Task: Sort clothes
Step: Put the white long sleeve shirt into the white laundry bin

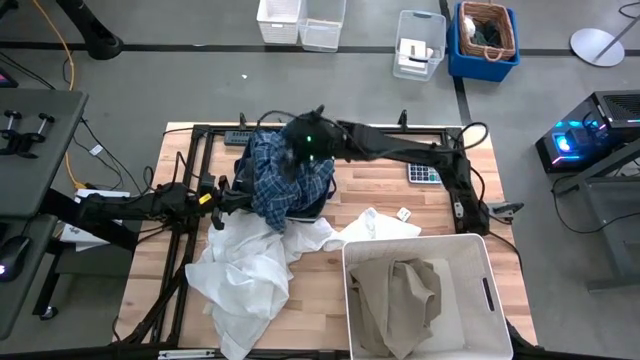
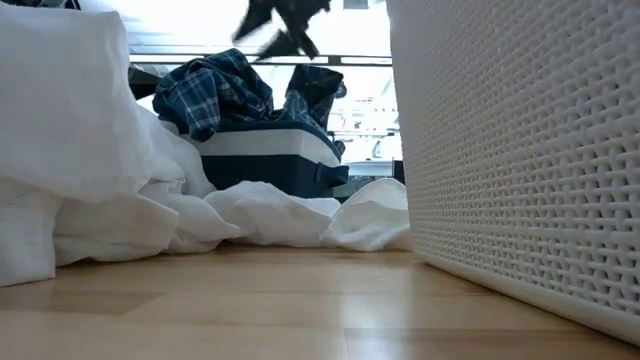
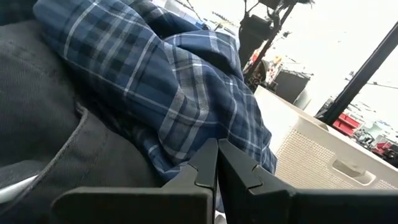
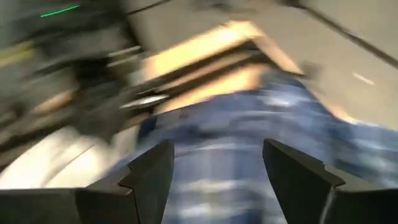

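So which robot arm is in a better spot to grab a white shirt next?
Probably the left. The left gripper sits shut at the table's left side, right by the white shirts. The right gripper hangs open above the plaid shirt on the dark blue bin, farther away.

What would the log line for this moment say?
right tool: open above blue-white plaid fabric shirt | left tool: shut beside it

Blue-white plaid shirt [image 1: 283, 180]; white shirts [image 1: 255, 270]; beige-khaki piece [image 1: 400, 295].
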`<state>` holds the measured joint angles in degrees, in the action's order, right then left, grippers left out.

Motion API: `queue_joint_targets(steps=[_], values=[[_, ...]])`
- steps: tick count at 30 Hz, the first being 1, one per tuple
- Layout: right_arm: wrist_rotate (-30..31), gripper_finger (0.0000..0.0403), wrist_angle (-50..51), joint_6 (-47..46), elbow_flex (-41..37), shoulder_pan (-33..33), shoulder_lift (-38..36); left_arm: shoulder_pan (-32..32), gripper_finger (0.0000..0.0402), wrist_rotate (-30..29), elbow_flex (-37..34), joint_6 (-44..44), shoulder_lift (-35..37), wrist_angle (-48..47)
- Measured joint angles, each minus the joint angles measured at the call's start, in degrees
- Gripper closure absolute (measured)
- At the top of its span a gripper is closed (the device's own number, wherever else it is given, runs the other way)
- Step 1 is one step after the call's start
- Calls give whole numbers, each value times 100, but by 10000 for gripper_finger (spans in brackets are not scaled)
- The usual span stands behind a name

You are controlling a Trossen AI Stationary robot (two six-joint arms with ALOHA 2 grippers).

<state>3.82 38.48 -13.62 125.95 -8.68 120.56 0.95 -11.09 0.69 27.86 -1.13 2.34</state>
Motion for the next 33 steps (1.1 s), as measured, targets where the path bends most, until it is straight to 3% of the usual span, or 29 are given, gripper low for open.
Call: queue_joint_targets(steps=[5,11,16,22,28,33], values=[[-1146,160,344,867,-6,629,-9,0,401,2,0,-1,0,0],[-1074,160,634,1065,-252,1246,23,0,401,2,0,-1,0,-4],[-853,160,207,788,-563,1590,26,0,401,2,0,-1,0,-1],[-1126,160,-140,648,-679,1870,268,0,401,2,0,-1,0,-2],[-1162,160,-530,1416,-688,2144,768,0,401,2,0,-1,0,-1],[-638,160,-1168,1774,-688,2204,1155,0,401,2,0,-1,0,-1]])
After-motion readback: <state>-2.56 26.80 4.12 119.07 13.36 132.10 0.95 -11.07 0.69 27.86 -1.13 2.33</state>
